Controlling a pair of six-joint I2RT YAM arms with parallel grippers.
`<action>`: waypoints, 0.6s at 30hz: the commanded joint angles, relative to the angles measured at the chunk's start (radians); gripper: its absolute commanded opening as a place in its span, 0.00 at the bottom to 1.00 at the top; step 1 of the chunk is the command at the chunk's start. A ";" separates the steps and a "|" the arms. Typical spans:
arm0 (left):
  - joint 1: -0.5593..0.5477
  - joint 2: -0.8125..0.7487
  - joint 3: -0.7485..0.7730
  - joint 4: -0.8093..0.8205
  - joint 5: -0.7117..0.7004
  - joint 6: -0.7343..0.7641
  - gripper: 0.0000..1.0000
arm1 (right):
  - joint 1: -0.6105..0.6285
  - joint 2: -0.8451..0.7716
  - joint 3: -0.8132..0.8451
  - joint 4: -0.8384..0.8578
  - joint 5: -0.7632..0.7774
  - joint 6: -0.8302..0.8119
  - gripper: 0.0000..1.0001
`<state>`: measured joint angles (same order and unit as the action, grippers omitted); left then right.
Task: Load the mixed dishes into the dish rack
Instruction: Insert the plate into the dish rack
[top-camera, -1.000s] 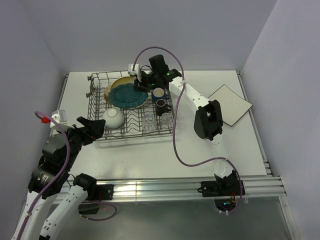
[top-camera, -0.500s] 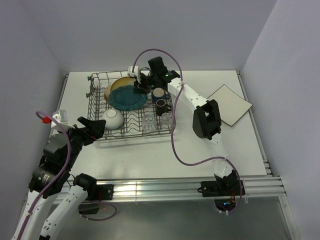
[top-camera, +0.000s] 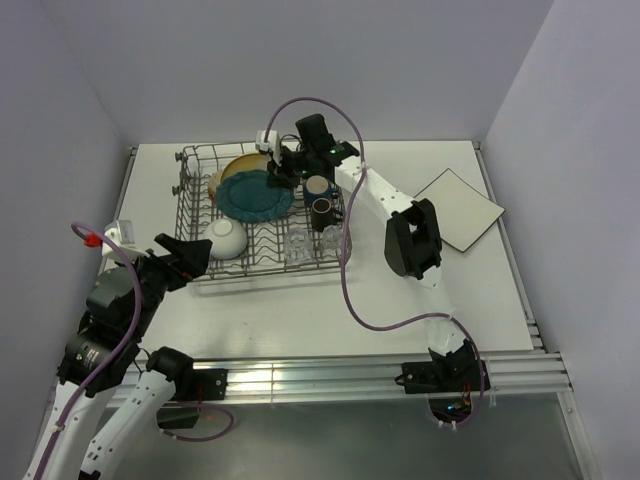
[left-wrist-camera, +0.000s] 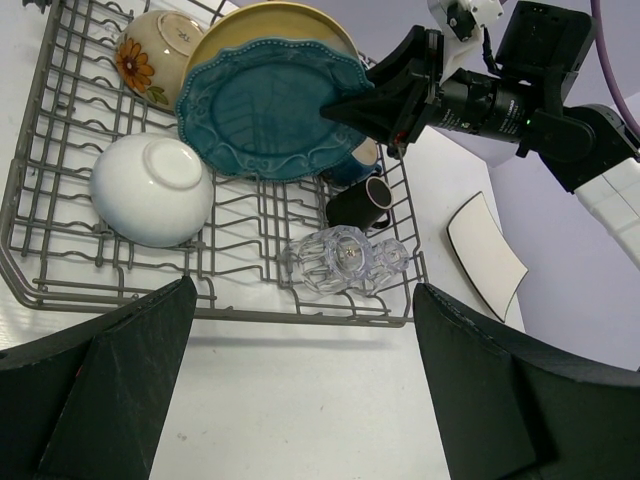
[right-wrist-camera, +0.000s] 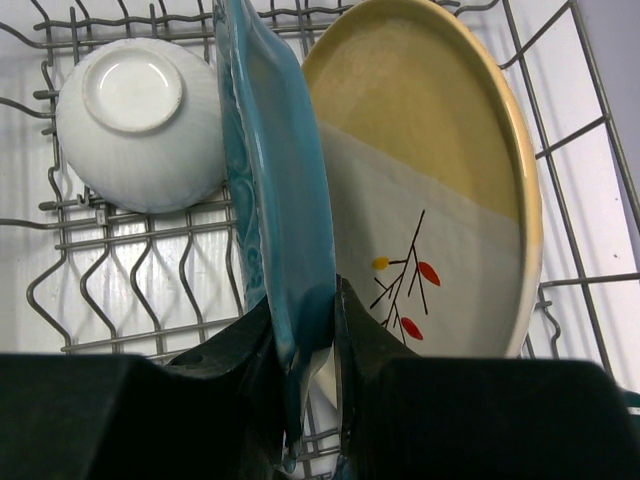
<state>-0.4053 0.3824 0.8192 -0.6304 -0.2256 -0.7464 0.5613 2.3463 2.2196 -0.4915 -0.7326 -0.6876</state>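
Observation:
The grey wire dish rack (top-camera: 265, 270) holds a teal scalloped plate (top-camera: 255, 193) standing on edge. My right gripper (top-camera: 283, 172) is shut on its right rim; in the right wrist view the rim (right-wrist-camera: 275, 200) sits pinched between the gripper (right-wrist-camera: 312, 330) fingers. Just behind it leans the yellow-cream plate (right-wrist-camera: 430, 170) with a leaf sprig. A white bowl (left-wrist-camera: 152, 188) lies upside down at the rack's front left. A floral bowl (left-wrist-camera: 150, 55), dark mugs (left-wrist-camera: 358, 205) and clear glasses (left-wrist-camera: 345, 258) are also in the rack. My left gripper (left-wrist-camera: 304, 290) hangs open over the table, just in front of the rack.
A white square plate (top-camera: 458, 208) lies flat on the table to the right of the rack, beyond the right arm. The rack's front rim (left-wrist-camera: 200, 312) runs close before my left fingers. Walls enclose the table at the back and on both sides.
My right gripper has held almost still with the teal plate. The left arm has not moved.

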 joint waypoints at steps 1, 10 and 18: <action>0.000 -0.016 -0.003 0.038 0.002 -0.008 0.97 | -0.015 -0.013 0.049 0.113 -0.025 0.046 0.00; 0.000 -0.016 0.006 0.035 0.003 -0.010 0.97 | -0.024 -0.002 0.064 0.103 -0.021 0.048 0.00; 0.000 -0.020 0.005 0.031 0.003 -0.013 0.97 | -0.046 0.001 0.072 0.100 -0.045 0.079 0.00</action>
<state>-0.4053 0.3744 0.8188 -0.6277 -0.2253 -0.7494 0.5381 2.3608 2.2276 -0.4858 -0.7616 -0.6212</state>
